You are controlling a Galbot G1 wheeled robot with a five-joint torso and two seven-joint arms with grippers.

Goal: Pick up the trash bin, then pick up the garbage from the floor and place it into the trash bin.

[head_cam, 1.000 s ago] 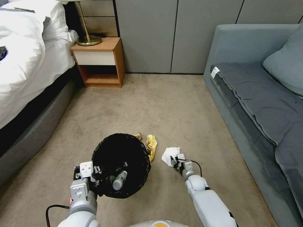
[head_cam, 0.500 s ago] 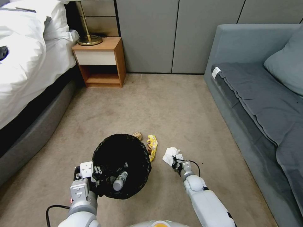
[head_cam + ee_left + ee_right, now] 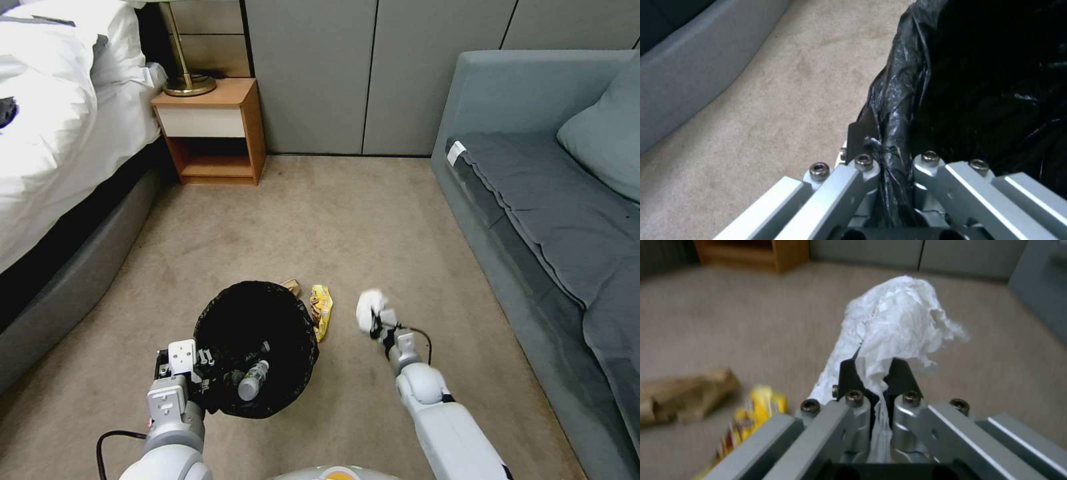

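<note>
The trash bin [image 3: 257, 347], lined with a crinkly black bag, hangs low at the front left with a small bottle [image 3: 253, 381] inside. My left gripper [image 3: 200, 373] is shut on its near rim; the left wrist view shows the fingers pinching the bag-covered rim [image 3: 889, 146]. My right gripper [image 3: 377, 325] is shut on a crumpled white tissue [image 3: 369, 309] and holds it off the floor [image 3: 373, 227], right of the bin. The tissue [image 3: 893, 323] sticks up from between the shut fingers. A yellow snack wrapper [image 3: 321, 310] and a brown paper bag [image 3: 291, 286] lie on the carpet beside the bin.
A bed [image 3: 60, 133] with white bedding runs along the left. A wooden nightstand [image 3: 213, 130] with a brass lamp base [image 3: 190, 83] stands at the back left. A grey sofa [image 3: 547, 200] fills the right side. Open carpet lies between them.
My right gripper has lifted the tissue off the carpet and moved well up. The bin and left gripper have stayed put.
</note>
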